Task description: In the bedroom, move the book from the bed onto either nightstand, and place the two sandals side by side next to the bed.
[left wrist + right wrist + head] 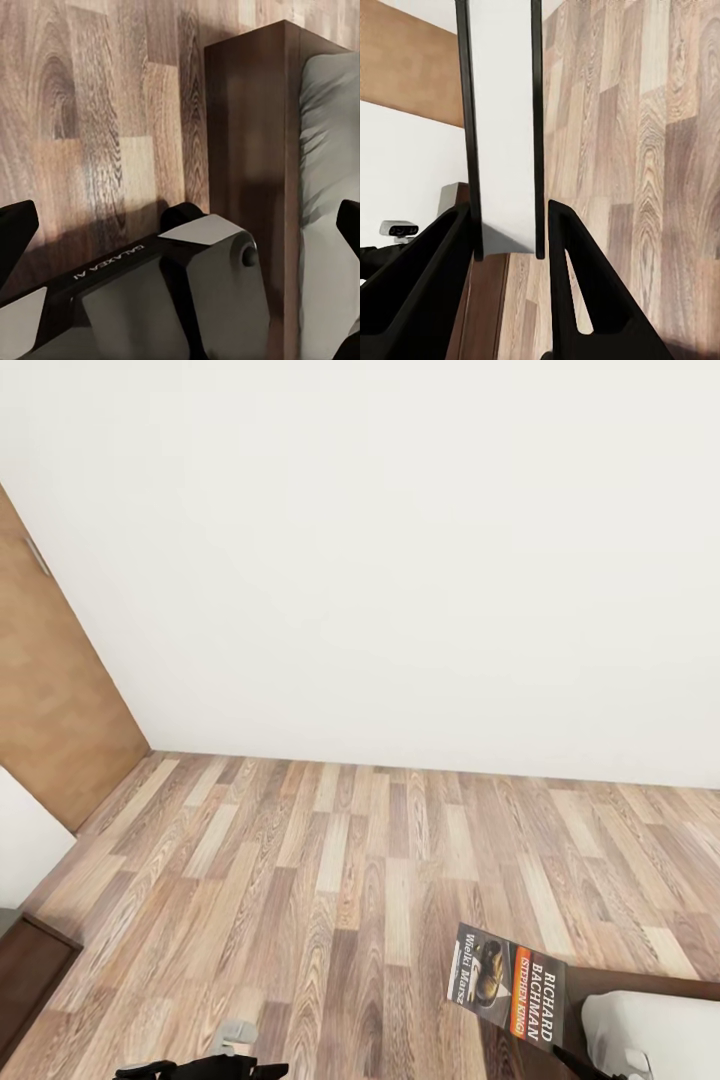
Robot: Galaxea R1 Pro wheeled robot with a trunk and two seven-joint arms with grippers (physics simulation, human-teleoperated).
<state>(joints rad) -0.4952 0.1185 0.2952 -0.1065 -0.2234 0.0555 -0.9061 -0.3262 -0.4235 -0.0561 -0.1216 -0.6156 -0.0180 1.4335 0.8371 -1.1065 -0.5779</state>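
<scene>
Right gripper [510, 247]: both fingers clamped flat against the 2 covers of the book [502, 127]. Left gripper [187, 247]: fingers spread wide.

A home bedroom: wood-plank floor [330, 880], white wall [400, 560], a dark-framed bed [251, 150].

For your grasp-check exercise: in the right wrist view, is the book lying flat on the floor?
No: the book stands edge-on between the right end effector's two fingers, held above the wood floor.

head view looks down toward 12 o'clock at the floor [360, 880] and wall [400, 560]; both wrist views sit close, sharing that floor.
</scene>
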